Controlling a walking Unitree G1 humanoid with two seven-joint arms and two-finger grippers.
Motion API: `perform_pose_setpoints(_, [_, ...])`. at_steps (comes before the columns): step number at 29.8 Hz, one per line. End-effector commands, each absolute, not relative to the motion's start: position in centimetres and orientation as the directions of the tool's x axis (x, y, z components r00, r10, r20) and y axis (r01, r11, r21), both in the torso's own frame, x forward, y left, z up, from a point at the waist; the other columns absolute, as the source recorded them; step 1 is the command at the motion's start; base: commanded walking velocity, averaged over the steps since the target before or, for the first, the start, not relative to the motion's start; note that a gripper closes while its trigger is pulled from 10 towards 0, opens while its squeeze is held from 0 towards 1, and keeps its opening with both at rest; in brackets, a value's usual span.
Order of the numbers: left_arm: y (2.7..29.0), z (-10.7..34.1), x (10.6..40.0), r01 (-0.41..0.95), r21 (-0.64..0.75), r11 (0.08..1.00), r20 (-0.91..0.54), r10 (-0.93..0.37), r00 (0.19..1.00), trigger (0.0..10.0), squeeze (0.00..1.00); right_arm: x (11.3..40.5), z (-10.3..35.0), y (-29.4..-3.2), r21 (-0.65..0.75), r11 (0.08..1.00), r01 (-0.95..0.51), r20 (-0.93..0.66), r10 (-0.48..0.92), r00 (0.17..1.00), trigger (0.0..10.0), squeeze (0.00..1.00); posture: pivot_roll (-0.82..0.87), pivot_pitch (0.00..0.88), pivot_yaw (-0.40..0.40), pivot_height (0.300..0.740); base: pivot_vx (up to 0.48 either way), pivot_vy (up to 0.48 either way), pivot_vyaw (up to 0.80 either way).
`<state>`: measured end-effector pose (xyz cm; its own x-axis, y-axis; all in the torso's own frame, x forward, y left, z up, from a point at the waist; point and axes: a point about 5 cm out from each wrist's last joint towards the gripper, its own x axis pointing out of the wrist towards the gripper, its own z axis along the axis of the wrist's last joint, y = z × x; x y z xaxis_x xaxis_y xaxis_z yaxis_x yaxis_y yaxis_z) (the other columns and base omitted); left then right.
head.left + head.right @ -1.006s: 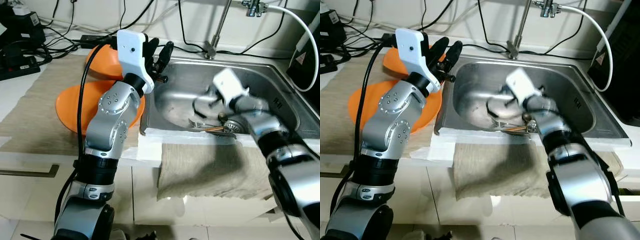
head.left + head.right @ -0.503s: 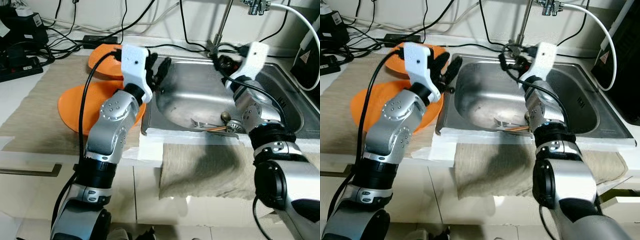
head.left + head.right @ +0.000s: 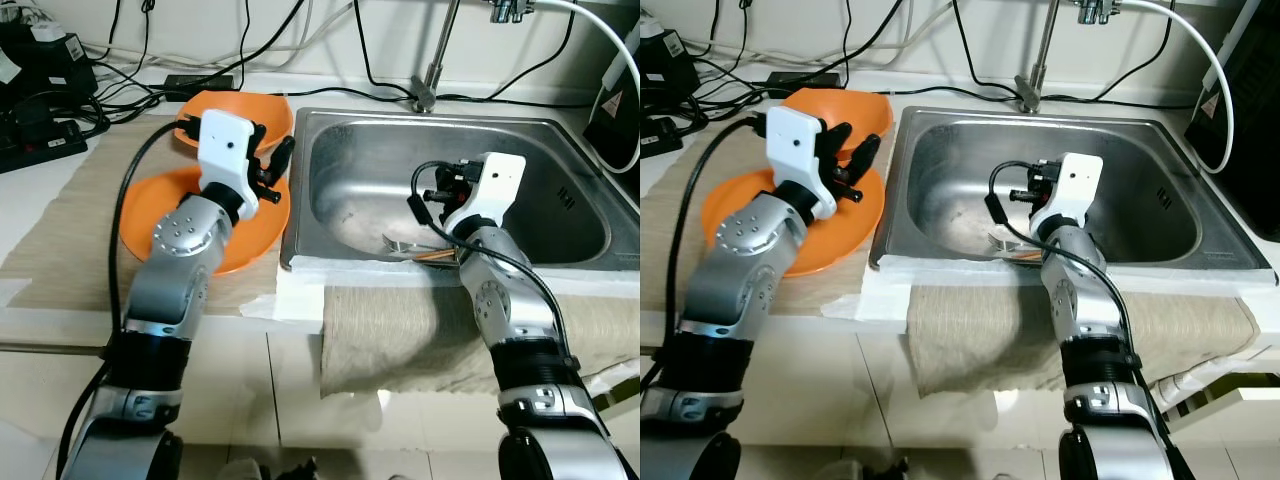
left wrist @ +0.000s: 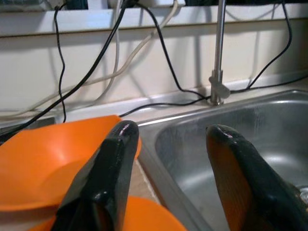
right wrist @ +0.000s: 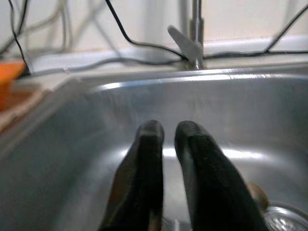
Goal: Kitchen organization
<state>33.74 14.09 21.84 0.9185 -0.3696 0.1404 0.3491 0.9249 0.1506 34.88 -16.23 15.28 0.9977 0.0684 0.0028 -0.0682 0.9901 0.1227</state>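
Both my arms up at the sink (image 3: pixel 560 150).
L gripper (image 4: pixel 168 144) spread wide, empty, over orange plates (image 3: pixel 250 215); R gripper (image 5: pixel 163 139) pinched closed, empty, above cutlery (image 3: pixel 410 248) nr drain.

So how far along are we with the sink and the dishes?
Looks done: two orange bowls sit on the mat left of the sink. In hand: nothing. The right gripper hangs inside the sink, fingers nearly together and empty; the left gripper is open over the bowls. Left: the cutlery lying at the sink's front edge near the drain.
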Motion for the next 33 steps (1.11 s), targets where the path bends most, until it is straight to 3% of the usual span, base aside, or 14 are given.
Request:
perform_pose_setpoints(1, [14.3,21.6,33.5,0.354,0.167,0.92,0.119,-0.375,0.919,10.0,1.0,34.7,15.9,-16.3,0.099,0.992,-0.075,0.017,0.073,0.997,10.0,1.0,0.01,0.0,-0.004,0.732,0.0,0.0,0.0])
perform_pose_setpoints(12, [16.0,19.5,32.9,0.32,0.151,0.935,0.018,-0.326,0.945,10.0,1.0,33.2,15.9,-15.5,0.087,0.991,-0.103,-0.006,0.104,0.995,10.0,1.0,0.02,0.0,-0.01,0.732,0.0,0.0,0.0])
perform_pose_setpoints(30, [16.9,20.0,33.0,0.276,0.151,0.949,0.025,-0.283,0.959,10.0,1.0,33.0,16.2,-14.0,0.065,0.985,-0.162,-0.016,0.163,0.986,10.0,1.0,0.05,0.0,-0.031,0.732,0.0,0.0,0.0])
perform_pose_setpoints(31, [17.0,20.0,33.0,0.274,0.149,0.95,0.023,-0.281,0.96,10.0,0.7,33.1,16.2,-13.9,0.051,0.985,-0.162,-0.017,0.163,0.986,10.0,1.0,0.05,0.0,-0.031,0.732,0.0,0.0,0.0])
perform_pose_setpoints(32, [17.3,20.1,33.0,0.268,0.153,0.951,0.024,-0.274,0.961,10.0,0.0,33.2,16.3,-14.1,0.017,0.989,-0.148,-0.017,0.149,0.989,10.0,1.0,0.06,0.0,-0.043,0.732,0.0,0.0,0.0])
perform_pose_setpoints(33, [17.3,20.1,33.0,0.268,0.153,0.951,0.024,-0.274,0.961,10.0,0.0,33.2,16.3,-14.1,0.017,0.989,-0.148,-0.017,0.149,0.989,10.0,1.0,0.06,0.0,-0.043,0.732,0.0,0.0,0.0])
